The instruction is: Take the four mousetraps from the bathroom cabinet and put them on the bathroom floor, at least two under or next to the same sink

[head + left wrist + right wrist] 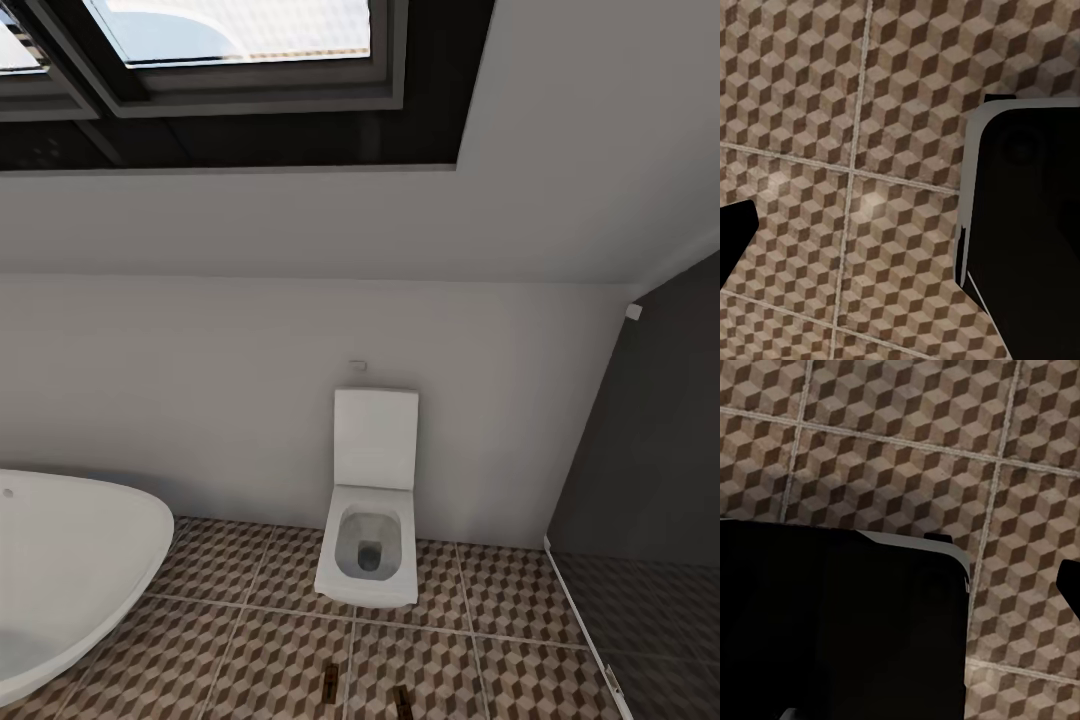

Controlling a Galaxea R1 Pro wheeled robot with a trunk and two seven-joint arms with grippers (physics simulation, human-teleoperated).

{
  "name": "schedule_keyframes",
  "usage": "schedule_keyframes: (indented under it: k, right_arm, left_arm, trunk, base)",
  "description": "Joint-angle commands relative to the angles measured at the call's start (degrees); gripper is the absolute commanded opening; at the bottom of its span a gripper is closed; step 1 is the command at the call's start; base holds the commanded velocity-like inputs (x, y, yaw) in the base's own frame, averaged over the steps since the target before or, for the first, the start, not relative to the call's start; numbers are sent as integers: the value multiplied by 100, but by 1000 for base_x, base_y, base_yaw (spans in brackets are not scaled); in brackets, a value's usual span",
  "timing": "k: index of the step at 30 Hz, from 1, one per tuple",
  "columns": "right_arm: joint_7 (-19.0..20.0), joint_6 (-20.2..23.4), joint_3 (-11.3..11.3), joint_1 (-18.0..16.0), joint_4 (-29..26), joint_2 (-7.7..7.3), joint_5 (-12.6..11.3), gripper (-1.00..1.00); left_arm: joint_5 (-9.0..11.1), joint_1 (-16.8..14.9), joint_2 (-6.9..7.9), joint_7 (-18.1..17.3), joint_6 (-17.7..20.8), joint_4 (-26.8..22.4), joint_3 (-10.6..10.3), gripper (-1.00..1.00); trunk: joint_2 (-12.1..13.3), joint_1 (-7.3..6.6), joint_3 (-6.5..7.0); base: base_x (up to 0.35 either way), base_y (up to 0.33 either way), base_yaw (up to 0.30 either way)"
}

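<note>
We face a square white toilet (368, 500) against the pale grey wall, the white tub (70, 570) off to our left. Two small dark objects (330, 683) — possibly mousetraps, too small to be sure — lie on the bathroom floor (270, 650) before the toilet. Below both wrists there is cube-patterned tile (855, 195) — whether either gripper's fingers are apart we cannot tell.

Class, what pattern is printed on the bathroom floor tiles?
A brown, beige and white 3D-cube pattern with pale grout lines on the floor, clearest in the left wrist view.
</note>
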Motion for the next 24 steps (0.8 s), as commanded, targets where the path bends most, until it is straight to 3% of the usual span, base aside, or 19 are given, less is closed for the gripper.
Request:
schedule_keyframes:
  k: [1,24]
  right_arm:
    - [-8,-20,35,-4,6,0,-23,100]
    - [-7,-21,35,-4,6,0,-23,100]
  left_arm:
    - [28,-4,-1,16,-15,5,-48,100]
    - [28,-4,-1,16,-15,5,-49,100]
  trunk:
    - [-11,3,-11]
    - [-11,3,-11]
  base:
    - [0,0,0]
    - [0,0,0]
